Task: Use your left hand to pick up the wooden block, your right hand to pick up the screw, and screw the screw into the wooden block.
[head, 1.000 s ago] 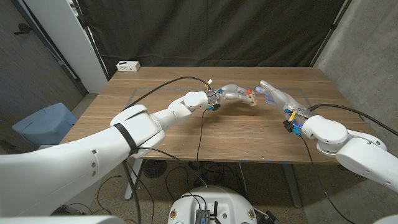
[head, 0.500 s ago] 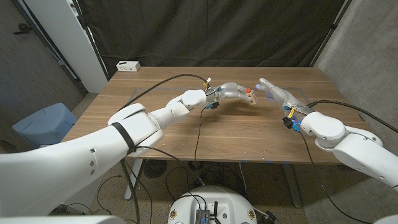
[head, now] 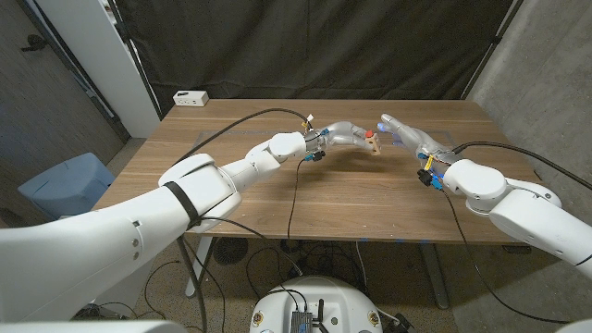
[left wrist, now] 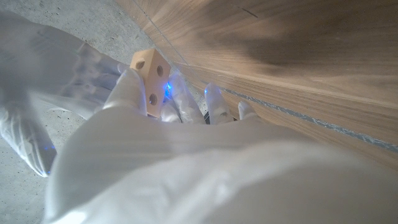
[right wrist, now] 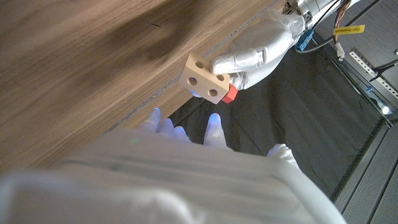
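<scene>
Robot hands meet above the middle of a wooden table [head: 240,199], seen from the head camera. The left hand [head: 344,135] grips a small wooden block [head: 375,146] between its fingers, holding it clear of the tabletop; the block's pale faces carry round holes, plain in the right wrist view [right wrist: 203,78]. A red screw [right wrist: 229,93] sits at one end of the block, its head touching the wood and the left hand's fingers; it also shows as a red spot on top of the block in the head view [head: 371,135]. The right hand [head: 404,136] hovers just beside the block with its fingers spread apart and holding nothing, fingertips [right wrist: 213,118] pointing toward the block and lit faintly blue. In the left wrist view the block [left wrist: 151,79] stands pinched by the white-gloved fingers [left wrist: 130,87], the other hand blurred behind it. A white box [head: 191,97] lies at the table's far left corner, well apart from both hands.
</scene>
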Available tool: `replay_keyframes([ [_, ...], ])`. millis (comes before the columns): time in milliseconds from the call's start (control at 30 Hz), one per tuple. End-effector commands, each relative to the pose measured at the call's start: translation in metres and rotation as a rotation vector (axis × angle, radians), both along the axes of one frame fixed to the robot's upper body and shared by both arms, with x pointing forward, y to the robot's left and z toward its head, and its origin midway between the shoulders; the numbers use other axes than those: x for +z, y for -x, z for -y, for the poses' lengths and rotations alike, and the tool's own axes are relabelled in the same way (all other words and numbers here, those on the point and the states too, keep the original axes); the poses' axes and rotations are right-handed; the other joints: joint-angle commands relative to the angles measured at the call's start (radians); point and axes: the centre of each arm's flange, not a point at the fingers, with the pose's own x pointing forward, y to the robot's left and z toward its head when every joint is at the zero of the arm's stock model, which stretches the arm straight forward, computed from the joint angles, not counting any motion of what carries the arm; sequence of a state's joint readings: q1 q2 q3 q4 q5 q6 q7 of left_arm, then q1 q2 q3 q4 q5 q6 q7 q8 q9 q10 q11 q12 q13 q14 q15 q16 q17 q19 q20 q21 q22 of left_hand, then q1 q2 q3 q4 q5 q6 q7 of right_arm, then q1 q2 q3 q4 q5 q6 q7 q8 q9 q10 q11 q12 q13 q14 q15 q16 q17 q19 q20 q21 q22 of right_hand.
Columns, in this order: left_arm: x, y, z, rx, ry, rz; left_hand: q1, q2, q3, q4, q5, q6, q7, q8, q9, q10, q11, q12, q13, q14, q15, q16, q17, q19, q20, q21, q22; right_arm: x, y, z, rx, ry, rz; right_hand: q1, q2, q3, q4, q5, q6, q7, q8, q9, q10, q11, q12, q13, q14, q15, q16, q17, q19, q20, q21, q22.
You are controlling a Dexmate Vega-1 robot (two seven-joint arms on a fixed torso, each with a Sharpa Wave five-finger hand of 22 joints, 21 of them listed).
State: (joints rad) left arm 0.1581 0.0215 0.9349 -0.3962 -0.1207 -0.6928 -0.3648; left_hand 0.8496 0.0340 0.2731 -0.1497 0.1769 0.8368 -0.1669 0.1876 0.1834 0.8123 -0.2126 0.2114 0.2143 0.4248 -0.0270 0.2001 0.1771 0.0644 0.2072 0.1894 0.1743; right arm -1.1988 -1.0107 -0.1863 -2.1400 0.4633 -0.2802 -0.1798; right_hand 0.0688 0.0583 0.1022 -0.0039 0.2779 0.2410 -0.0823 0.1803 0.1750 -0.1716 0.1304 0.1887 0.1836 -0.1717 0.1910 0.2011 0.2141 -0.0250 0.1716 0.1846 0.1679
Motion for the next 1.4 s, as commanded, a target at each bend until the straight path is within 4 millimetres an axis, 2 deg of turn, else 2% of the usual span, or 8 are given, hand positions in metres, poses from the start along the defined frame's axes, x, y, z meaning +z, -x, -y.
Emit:
replay_keyframes([
  [33,-0.002,0.000,-0.001,-0.004,-0.004,0.000,0.001,-0.004,0.001,0.004,0.007,0.005,-0.001,0.006,0.004,0.006,0.007,0.004,0.002,0.005,0.007,0.002,0.003,0.003,0.004,0.005,0.002,0.007,-0.003,-0.004,-0.006,0.047,-0.010,-0.003,-0.001,-0.003,0.000,0.004,0.004,0.006,0.004,0.002,-0.089,-0.007,0.006,0.002,-0.141,0.006,0.005,0.000,-0.007,0.006,0.004,0.003],
  [633,-0.003,0.000,-0.001,-0.002,-0.018,0.000,0.001,-0.002,0.001,0.005,0.007,0.005,0.000,0.006,0.004,0.007,0.007,0.004,0.003,0.005,0.007,0.002,0.003,0.003,0.004,0.005,0.002,0.009,-0.003,-0.010,-0.004,0.090,-0.027,-0.006,-0.003,-0.007,0.002,0.004,0.006,0.010,0.005,0.002,-0.089,-0.004,0.006,0.002,-0.141,0.007,0.005,0.000,-0.008,0.008,0.003,0.003],
  [1400,0.016,-0.006,-0.014,0.046,-0.068,0.041,0.000,-0.005,0.000,0.004,0.007,0.005,0.000,0.005,0.004,0.010,0.006,0.003,0.004,0.005,0.010,0.002,0.003,0.003,0.004,0.005,0.002,0.011,-0.006,-0.004,-0.021,0.067,-0.004,-0.008,-0.003,-0.009,0.004,0.005,0.005,0.012,0.004,0.002,-0.089,-0.005,0.006,0.002,-0.141,0.007,0.005,0.000,-0.010,0.008,0.004,0.003],
])
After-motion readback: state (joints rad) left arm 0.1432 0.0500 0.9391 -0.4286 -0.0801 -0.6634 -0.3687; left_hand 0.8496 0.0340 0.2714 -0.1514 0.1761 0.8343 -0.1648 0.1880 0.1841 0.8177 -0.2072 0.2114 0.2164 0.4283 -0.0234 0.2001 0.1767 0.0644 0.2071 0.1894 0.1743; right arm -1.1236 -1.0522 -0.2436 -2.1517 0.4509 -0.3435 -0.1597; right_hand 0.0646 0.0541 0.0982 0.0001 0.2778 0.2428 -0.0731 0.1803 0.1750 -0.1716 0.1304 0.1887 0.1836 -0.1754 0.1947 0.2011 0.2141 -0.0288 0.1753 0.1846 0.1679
